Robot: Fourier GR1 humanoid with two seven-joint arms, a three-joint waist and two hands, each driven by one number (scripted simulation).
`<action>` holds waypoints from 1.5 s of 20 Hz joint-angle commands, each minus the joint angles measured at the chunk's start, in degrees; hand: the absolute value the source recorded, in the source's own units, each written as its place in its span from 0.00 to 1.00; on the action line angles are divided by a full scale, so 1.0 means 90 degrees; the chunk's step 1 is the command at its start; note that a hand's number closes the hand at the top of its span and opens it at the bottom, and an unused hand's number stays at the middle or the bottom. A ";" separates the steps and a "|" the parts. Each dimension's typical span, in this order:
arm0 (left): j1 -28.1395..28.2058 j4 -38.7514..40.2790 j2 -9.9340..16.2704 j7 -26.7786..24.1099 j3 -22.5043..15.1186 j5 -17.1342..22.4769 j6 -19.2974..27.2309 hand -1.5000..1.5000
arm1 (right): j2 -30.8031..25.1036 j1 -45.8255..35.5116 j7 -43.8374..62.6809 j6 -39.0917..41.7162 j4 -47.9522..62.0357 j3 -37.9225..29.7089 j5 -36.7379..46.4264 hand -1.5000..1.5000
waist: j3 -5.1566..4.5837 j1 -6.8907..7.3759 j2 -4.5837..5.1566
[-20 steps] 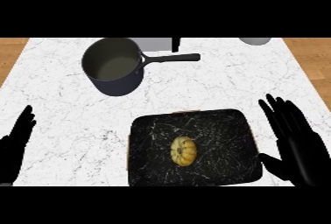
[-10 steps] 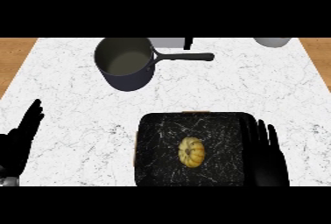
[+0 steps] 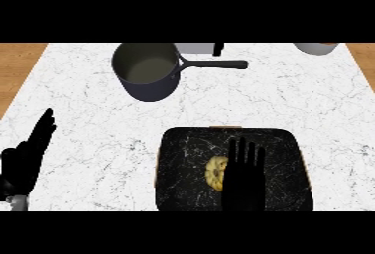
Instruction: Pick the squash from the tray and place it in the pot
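A yellow ribbed squash [image 3: 215, 171] lies near the middle of the black marbled tray [image 3: 183, 149] at the lower centre. My right hand [image 3: 243, 173] is over the tray with straight fingers pointing away, covering the squash's right side. Whether it touches the squash I cannot tell. The dark grey pot [image 3: 147, 69] stands at the upper left of the counter, its handle pointing right, with nothing inside. My left hand [image 3: 28, 158] rests open at the left edge, fingers up.
A white object [image 3: 196, 47] and a dark upright piece sit behind the pot's handle. A pale bowl [image 3: 317, 47] is at the top right. Wooden floor shows past both sides of the white marble counter [image 3: 88, 124].
My right hand has moved left from the tray's right side to above the tray, now partly covering the squash. The view has shifted slightly. The left hand stays at the left edge.
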 commanded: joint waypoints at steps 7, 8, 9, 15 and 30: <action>-0.0294 0.0132 -0.0017 0.0156 0.0002 -0.0028 -0.0062 0.50 | 0.0671 -0.0728 0.1997 0.1378 0.1009 -0.0027 -0.0065 0.00 | 0.0025 0.0010 -0.0012; -0.0093 0.0113 -0.0123 0.0099 -0.0098 -0.0112 0.0021 0.50 | 0.0672 -0.0769 0.2044 0.1559 0.0905 -0.0108 -0.0213 0.00 | 0.0024 0.0040 -0.0024; -0.0269 0.0165 0.0105 0.0105 0.0135 0.0100 -0.0218 0.50 | 0.0673 -0.0836 0.2047 0.1293 0.1235 -0.0129 -0.0211 0.00 | 0.0027 0.0074 -0.0002; -0.0127 0.0096 -0.0005 0.0083 0.0082 0.0086 -0.0219 0.50 | 0.0676 -0.1174 0.2196 0.1079 0.1896 -0.0416 -0.0613 0.00 | 0.0039 0.0121 -0.0008; -0.0294 0.0414 -0.0261 0.0003 0.0062 -0.0215 0.0009 0.50 | 0.0678 -0.1768 0.2341 0.1308 0.2393 -0.0643 -0.1045 0.00 | 0.0038 -0.0021 -0.0020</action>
